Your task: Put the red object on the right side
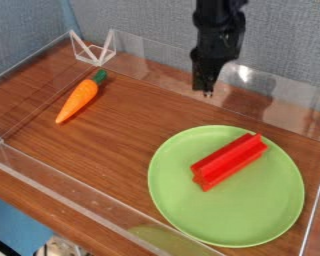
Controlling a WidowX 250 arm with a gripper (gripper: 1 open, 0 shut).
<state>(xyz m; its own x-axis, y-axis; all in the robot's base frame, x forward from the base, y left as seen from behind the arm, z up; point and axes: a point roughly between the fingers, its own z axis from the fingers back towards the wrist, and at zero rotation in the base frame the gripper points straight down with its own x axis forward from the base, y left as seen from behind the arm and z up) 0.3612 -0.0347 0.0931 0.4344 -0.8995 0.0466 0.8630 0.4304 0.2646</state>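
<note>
The red object (pixel 230 160), a bright red bar, lies at a slant on the green plate (pixel 176 190) at the right front of the wooden table. My gripper (pixel 203 88) hangs from above at the back of the table, well behind the plate and clear of the bar. Its fingers are drawn together into a narrow tip with nothing between them.
An orange toy carrot (pixel 77 98) with a green top lies at the left. A white wire stand (pixel 92 47) sits in the back left corner. Clear plastic walls (pixel 276 85) run around the table's edges.
</note>
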